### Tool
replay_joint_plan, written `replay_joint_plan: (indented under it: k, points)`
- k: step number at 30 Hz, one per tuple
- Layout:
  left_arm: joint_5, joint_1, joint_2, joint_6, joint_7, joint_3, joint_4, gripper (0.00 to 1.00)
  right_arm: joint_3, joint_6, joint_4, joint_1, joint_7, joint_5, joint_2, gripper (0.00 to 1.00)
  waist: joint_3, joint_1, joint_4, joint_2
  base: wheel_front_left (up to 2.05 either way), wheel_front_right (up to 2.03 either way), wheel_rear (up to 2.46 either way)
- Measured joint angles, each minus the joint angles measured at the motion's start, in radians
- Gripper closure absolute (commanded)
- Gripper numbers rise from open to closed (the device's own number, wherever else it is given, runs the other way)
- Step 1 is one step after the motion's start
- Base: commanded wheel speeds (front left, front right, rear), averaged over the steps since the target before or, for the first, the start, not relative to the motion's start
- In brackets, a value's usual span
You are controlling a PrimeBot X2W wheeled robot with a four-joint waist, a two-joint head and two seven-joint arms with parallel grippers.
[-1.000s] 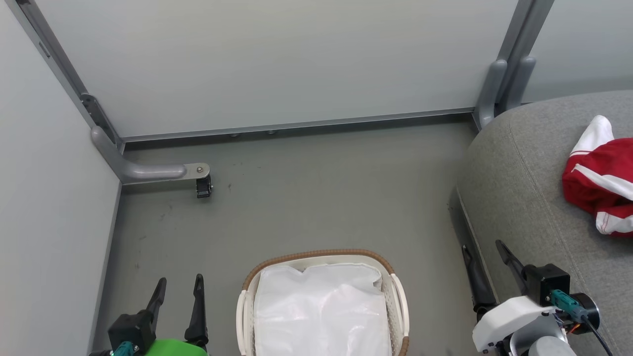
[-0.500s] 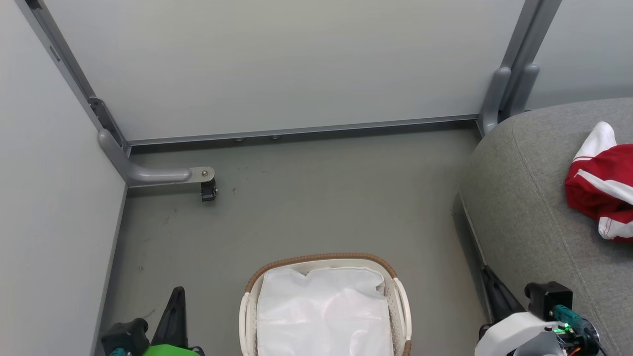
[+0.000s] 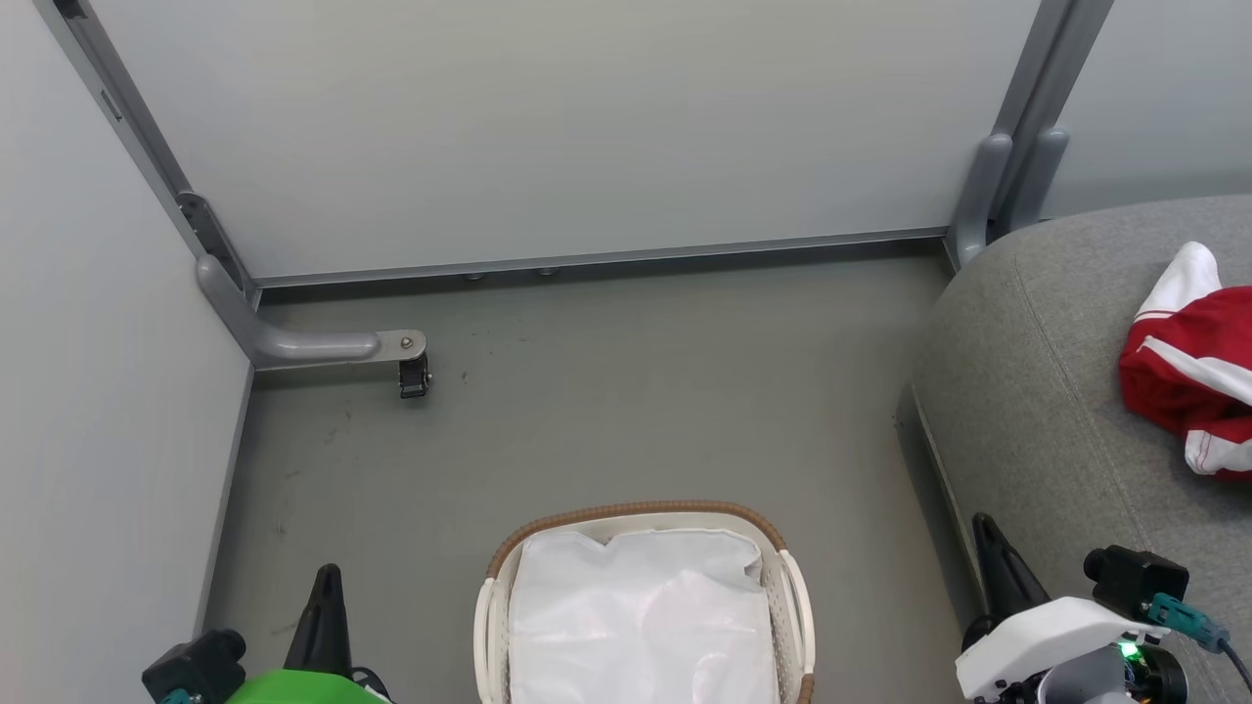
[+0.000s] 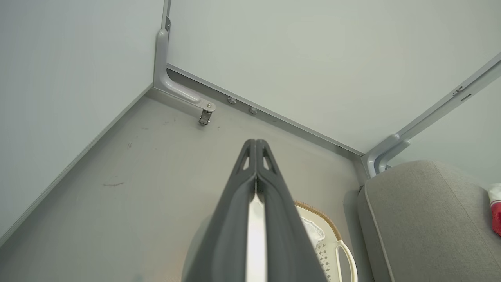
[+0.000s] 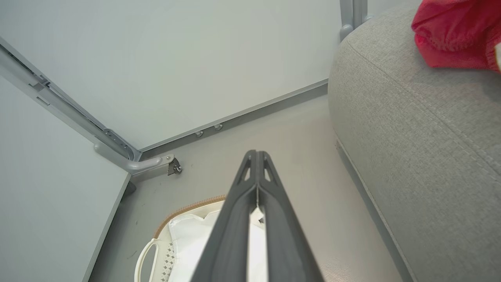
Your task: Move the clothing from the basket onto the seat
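Currently, clothing (image 3: 1188,372): red bundle on seat (image 3: 1027,391), right edge of head view.
basket (image 3: 636,510): bottom centre, white liner (image 3: 641,626) showing inside.
left gripper (image 3: 328,579): fingers pressed together, holding nothing.
right gripper (image 3: 982,525): closed, empty.
surroundings: caster bracket (image 3: 391,347) centre left, well apart from basket.

The basket (image 3: 636,512) stands on the floor (image 3: 626,391) at the near middle, with the liner (image 3: 641,626) lying inside it. The seat (image 3: 1037,391) takes up the right side, its left edge to the right of the basket and apart from it. The clothing (image 3: 1188,376) lies on the seat toward the right, well apart from the basket. The left tool (image 3: 328,579) is at the near left of the basket. The right tool (image 3: 983,528) is at the near right, between the basket and the seat's left edge. The far panel (image 3: 548,127) closes the far side and the left panel (image 3: 98,440) the left side. A bracket foot (image 3: 323,344) lies on the floor in the far left corner. A post (image 3: 1012,147) stands at the far right, behind the seat.
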Motion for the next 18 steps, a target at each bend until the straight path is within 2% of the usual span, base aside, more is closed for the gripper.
replay_joint_plan:
  k: [18]
  points:
    - [-0.258, -0.030, 0.003, 0.000, 0.069, 0.031, -0.031, 1.00, -0.024, 0.000, -0.036, -0.006, 0.070, 0.281, -0.001, 1.00, -0.001, 0.0000, 0.003, 0.0000, 0.00, 0.00, 0.00]
